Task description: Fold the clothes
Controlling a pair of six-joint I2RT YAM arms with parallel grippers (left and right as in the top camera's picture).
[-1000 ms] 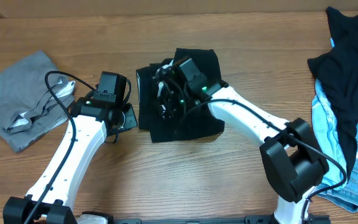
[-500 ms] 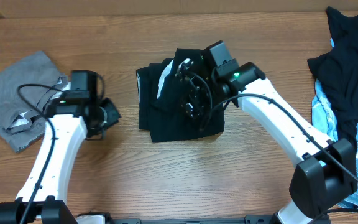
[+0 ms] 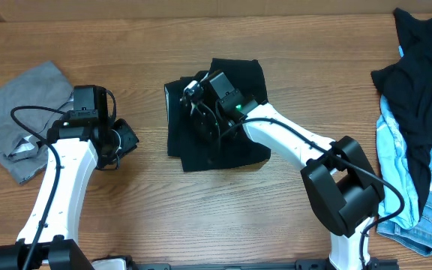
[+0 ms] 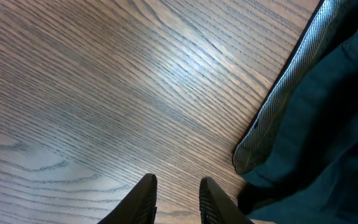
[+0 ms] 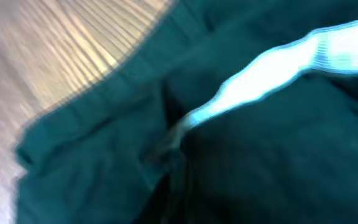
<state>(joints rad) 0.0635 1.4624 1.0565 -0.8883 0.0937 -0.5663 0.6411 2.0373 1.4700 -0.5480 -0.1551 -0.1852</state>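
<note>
The black shorts (image 3: pixel 212 154) lie bunched at the middle of the wooden counter (image 3: pixel 201 225), nearer its far edge. The right tool (image 3: pixel 199 118) is down on their left half with its fingers together; the blurred right wrist view shows only dark cloth, a pale strip (image 5: pixel 272 81) and bare wood, so I cannot tell whether any fabric is pinched. The left tool (image 3: pixel 126 139) hangs over bare wood just left of the shorts, its fingertips slightly apart with nothing between them, near a grey mesh band (image 4: pixel 284 93). A crumpled grey piece (image 3: pixel 28 112) lies near the left edge. Black (image 3: pixel 418 67), light-blue (image 3: pixel 396 150) and denim (image 3: pixel 426 229) garments are piled at the right edge
</note>
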